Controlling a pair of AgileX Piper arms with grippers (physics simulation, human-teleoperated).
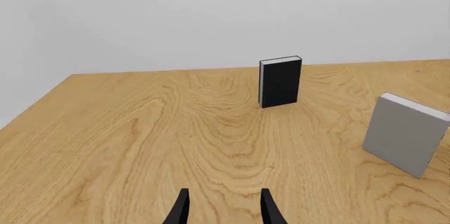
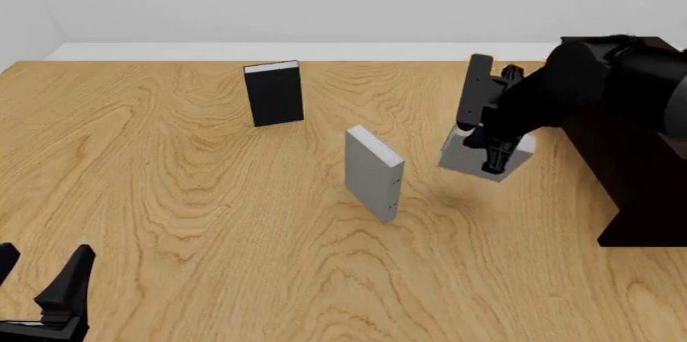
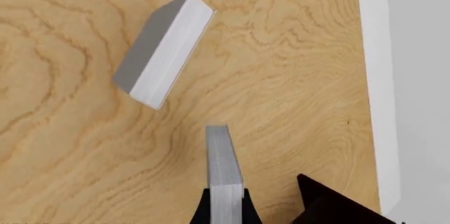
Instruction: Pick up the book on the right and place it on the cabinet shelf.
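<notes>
Idle at the near edge, the left claw (image 2: 43, 290) hangs spread above the wooden worktop (image 2: 193, 197). Beside the dark brown cabinet (image 2: 644, 197), the right claw (image 3: 223, 203) pinches the plain grey hardcover book (image 2: 485, 158); a loose pinch could let it pivot and slip.

grey book (image 2: 372, 173) and black book (image 2: 273, 93) well apart.

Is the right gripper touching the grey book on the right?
Touching. In the right wrist view, the right gripper has its fingers pressed against both sides of the grey book, with no gap visible.
</notes>
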